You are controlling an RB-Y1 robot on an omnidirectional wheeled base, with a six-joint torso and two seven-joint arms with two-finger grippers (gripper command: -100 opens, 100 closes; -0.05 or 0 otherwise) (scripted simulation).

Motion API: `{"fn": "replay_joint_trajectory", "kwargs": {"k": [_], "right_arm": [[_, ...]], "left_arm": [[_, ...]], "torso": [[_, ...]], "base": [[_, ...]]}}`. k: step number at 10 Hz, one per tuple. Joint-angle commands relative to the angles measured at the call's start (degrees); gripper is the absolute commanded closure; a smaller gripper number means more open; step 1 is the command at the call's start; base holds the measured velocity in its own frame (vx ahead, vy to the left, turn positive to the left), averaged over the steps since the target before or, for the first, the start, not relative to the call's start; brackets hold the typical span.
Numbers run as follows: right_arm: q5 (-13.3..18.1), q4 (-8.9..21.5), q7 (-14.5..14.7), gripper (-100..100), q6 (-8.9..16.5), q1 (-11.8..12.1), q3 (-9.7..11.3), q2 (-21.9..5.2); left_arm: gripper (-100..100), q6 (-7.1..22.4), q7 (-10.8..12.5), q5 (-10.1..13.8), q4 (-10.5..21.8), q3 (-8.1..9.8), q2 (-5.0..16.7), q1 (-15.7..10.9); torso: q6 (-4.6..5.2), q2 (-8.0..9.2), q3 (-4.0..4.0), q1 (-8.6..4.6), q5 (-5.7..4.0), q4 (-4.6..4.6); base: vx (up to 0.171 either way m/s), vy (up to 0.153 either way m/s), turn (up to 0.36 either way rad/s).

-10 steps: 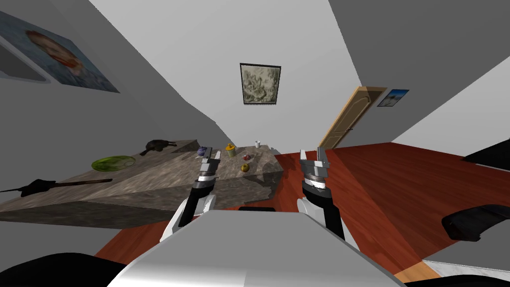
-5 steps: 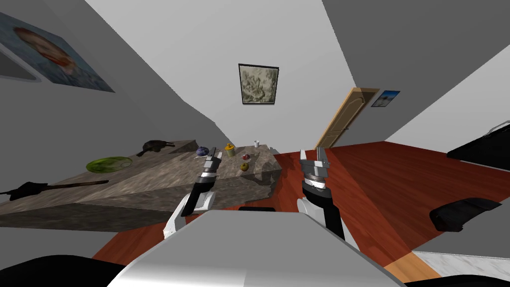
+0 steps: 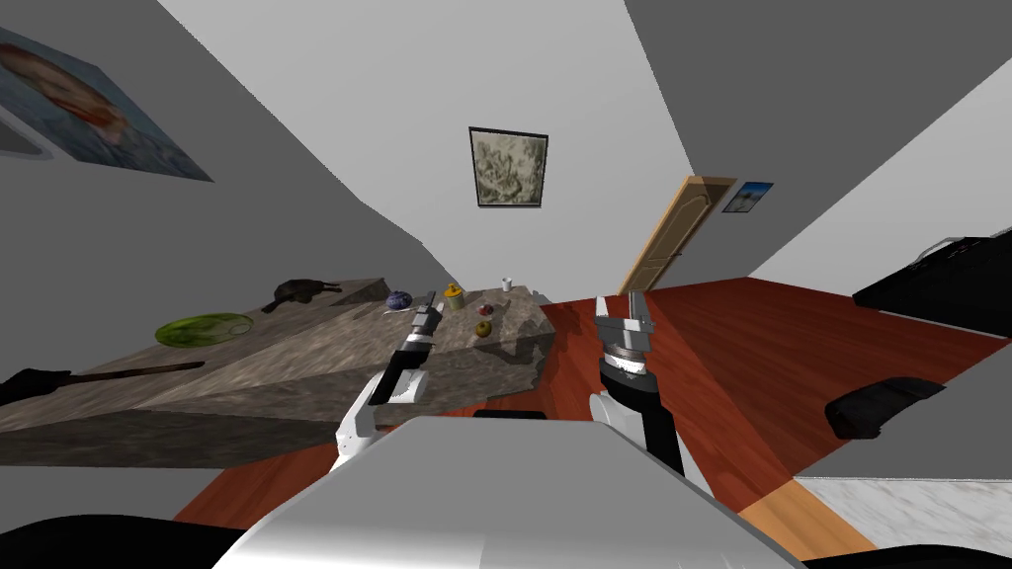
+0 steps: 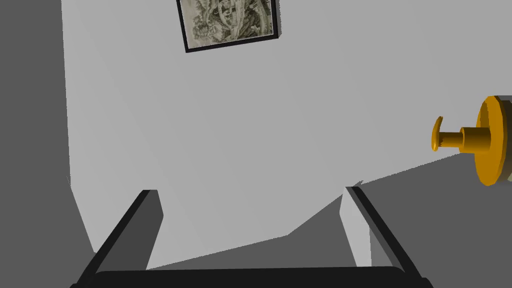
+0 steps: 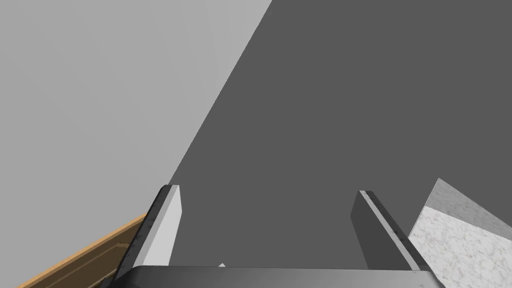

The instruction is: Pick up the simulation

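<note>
A grey stone desk (image 3: 296,356) stands on a red floor (image 3: 771,356). Off the desk's end, the right hand (image 3: 621,302) (image 5: 267,190) hangs over the floor, fingers apart and empty. The left hand (image 3: 431,300) (image 4: 250,192) is over the desk, fingers also apart and empty. The task names nothing clearly. Likeliest is the orange-lidded jar (image 3: 454,296) (image 4: 487,142), upright, just beyond the left hand and off to its right. The left arm is nearer.

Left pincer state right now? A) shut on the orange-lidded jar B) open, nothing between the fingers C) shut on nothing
B: in the left wrist view the left pincer has its fingers standing wide apart with only wall behind the gap; the orange-lidded jar lies outside them, apart from both.
</note>
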Motion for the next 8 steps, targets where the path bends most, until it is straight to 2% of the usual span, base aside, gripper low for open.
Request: {"fn": "replay_joint_trajectory", "kwargs": {"k": [1, 2, 3, 4, 6, 7, 8], "right_arm": [[0.0, 0.0, 0.0, 0, 0.0, 0.0, 0.0, 0.0], [0.0, 0.0, 0.0, 0, 0.0, 0.0, 0.0, 0.0], [0.0, 0.0, 0.0, 0, 0.0, 0.0, 0.0, 0.0], [0.0, 0.0, 0.0, 0, 0.0, 0.0, 0.0, 0.0], [0.0, 0.0, 0.0, 0, 0.0, 0.0, 0.0, 0.0], [0.0, 0.0, 0.0, 0, 0.0, 0.0, 0.0, 0.0], [0.0, 0.0, 0.0, 0, 0.0, 0.0, 0.0, 0.0]], "left_arm": [[-100, 2.8, 0.1, 0.9, 1.2, 0.59, 1.1, -0.8], [-100, 4.6, -0.1, 2.3, 3.3, 1.16, 2.4, -2.9], [-100, 6.3, -0.1, 2.3, 3.3, 1.16, 2.4, -2.9], [-100, 8.1, -0.4, 3.7, 5.2, 1.75, 3.7, -5.0], [-100, 10.1, -0.4, 3.7, 5.6, 1.75, 3.7, -5.1], [-100, 12.5, -0.6, 5.2, 7.9, 2.38, 5.0, -7.3], [-100, 14.0, -0.6, 5.2, 8.0, 2.38, 5.0, -7.3]], "torso": [[0.0, 0.0, 0.0, 0.0, 0.0, 0.0], [-0.02, 0.0, 0.0, 0.01, 0.0, 0.0], [-0.01, 0.02, 0.01, 0.0, 0.0, 0.0], [-0.02, 0.02, 0.01, -0.01, 0.0, 0.01], [-0.02, 0.0, 0.0, -0.01, 0.0, 0.0], [-0.03, -0.05, -0.02, 0.0, 0.0, -0.01], [-0.01, -0.02, -0.01, 0.01, 0.0, 0.0]], "base": [[-0.032, -0.001, -0.038], [-0.042, -0.005, -0.048], [-0.037, -0.006, -0.038], [-0.038, -0.008, -0.07], [-0.023, -0.002, -0.023], [-0.031, -0.003, -0.054], [-0.031, 0.0, -0.047]]}}
